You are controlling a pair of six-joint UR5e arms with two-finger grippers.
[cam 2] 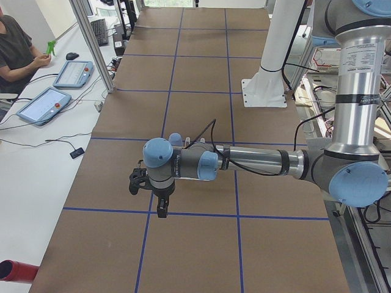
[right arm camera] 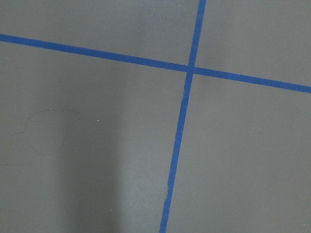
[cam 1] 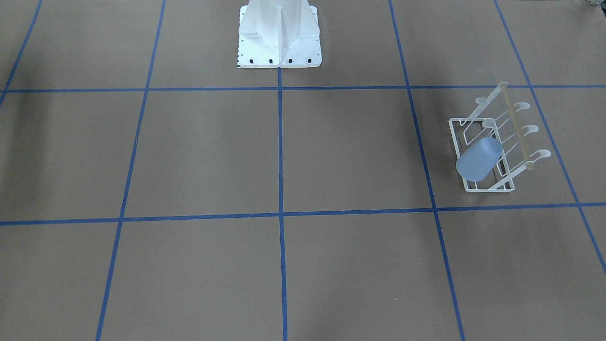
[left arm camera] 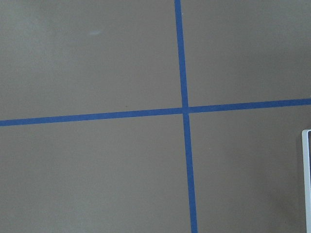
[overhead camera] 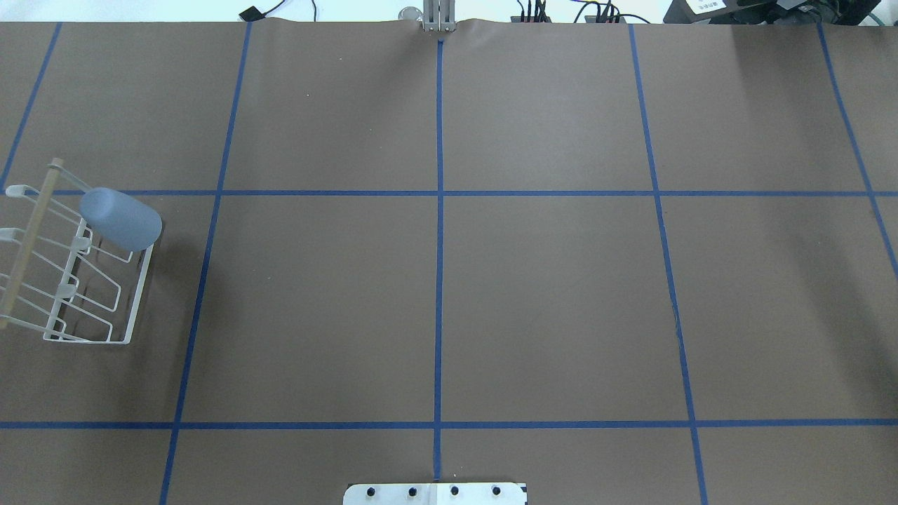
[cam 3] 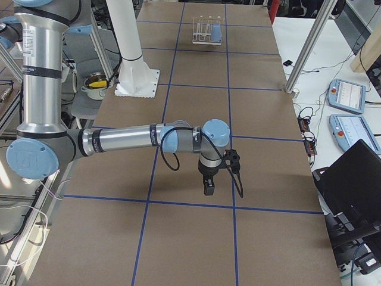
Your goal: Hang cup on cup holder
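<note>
The pale blue cup (cam 1: 479,158) sits upside down and slanted on a peg of the white wire cup holder (cam 1: 513,137), at the end away from the robot. In the overhead view the cup (overhead camera: 121,219) and holder (overhead camera: 42,266) stand at the table's far left edge. Both also show small and far off in the right side view (cam 3: 216,31). My left gripper (cam 2: 162,210) shows only in the left side view, pointing down above the table. My right gripper (cam 3: 208,189) shows only in the right side view, also pointing down. I cannot tell whether either is open or shut.
The table is brown with a blue tape grid (overhead camera: 439,280). The robot's white pedestal base (cam 1: 279,38) stands at the table's mid edge. An operator (cam 2: 15,49) sits beside tablets (cam 2: 43,104) on the far side. A white edge (left arm camera: 307,170) shows in the left wrist view.
</note>
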